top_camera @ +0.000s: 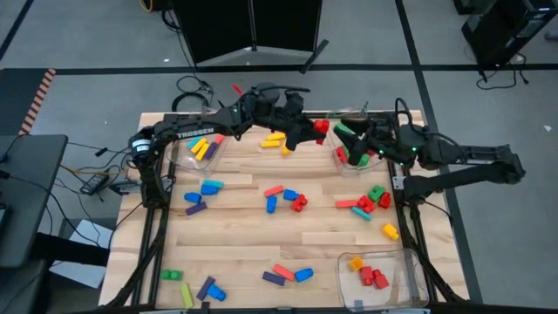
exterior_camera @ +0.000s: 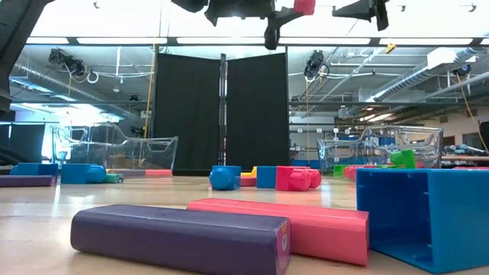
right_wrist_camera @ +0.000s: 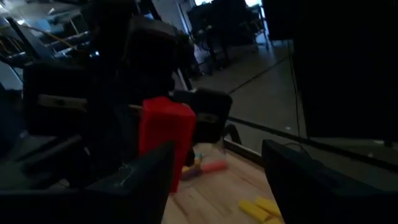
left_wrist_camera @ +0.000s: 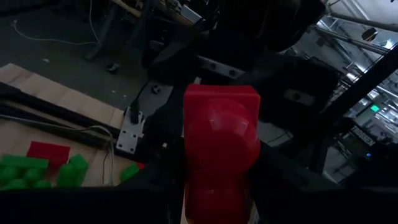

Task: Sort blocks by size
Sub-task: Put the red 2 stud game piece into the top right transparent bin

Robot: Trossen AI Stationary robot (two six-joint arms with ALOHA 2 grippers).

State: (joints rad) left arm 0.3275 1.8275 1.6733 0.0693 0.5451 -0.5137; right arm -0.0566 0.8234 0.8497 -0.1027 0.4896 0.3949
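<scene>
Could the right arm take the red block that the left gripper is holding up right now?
Probably yes: the right gripper is open and close to the red block, which the left gripper holds raised, with nothing between.

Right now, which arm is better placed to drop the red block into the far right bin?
Left. The left gripper already holds the red block beside that bin; the right gripper stands open and empty over it.

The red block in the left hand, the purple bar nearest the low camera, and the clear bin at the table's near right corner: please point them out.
red block [left_wrist_camera: 221, 134], left wrist view, its front face.
purple bar [exterior_camera: 179, 233], low view, its long side.
clear bin [top_camera: 406, 262], high view, its right wall.
</scene>
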